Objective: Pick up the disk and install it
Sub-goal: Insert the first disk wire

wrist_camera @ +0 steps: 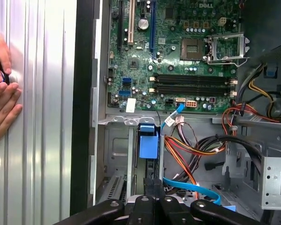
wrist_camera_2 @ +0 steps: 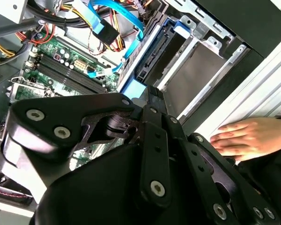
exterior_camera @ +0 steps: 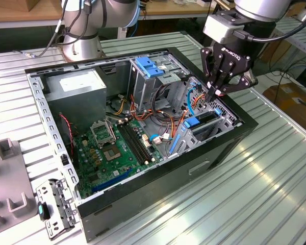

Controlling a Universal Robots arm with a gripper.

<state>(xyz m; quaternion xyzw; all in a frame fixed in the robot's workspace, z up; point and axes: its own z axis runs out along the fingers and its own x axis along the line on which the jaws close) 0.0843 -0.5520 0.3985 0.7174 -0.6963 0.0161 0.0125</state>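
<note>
Exterior view: gripper [exterior_camera: 212, 94] fingers drawn together to 1 point, nothing visibly clamped between them, tips down over the drive bay at the exterior view's right of the open computer case [exterior_camera: 234, 139]. The disk [exterior_camera: 204, 120] stands on edge in that bay, right under the tips; contact can't be told. First wrist view: closed tips [wrist_camera: 152, 183] line up with the disk's blue rail [wrist_camera: 148, 140]. Blue cable [wrist_camera: 187, 187] just beside. Motherboard [exterior_camera: 117, 148] lies on the case floor. A person's hand [wrist_camera: 2, 89] rests on the ribbed table [exterior_camera: 255, 194] outside the case.
</note>
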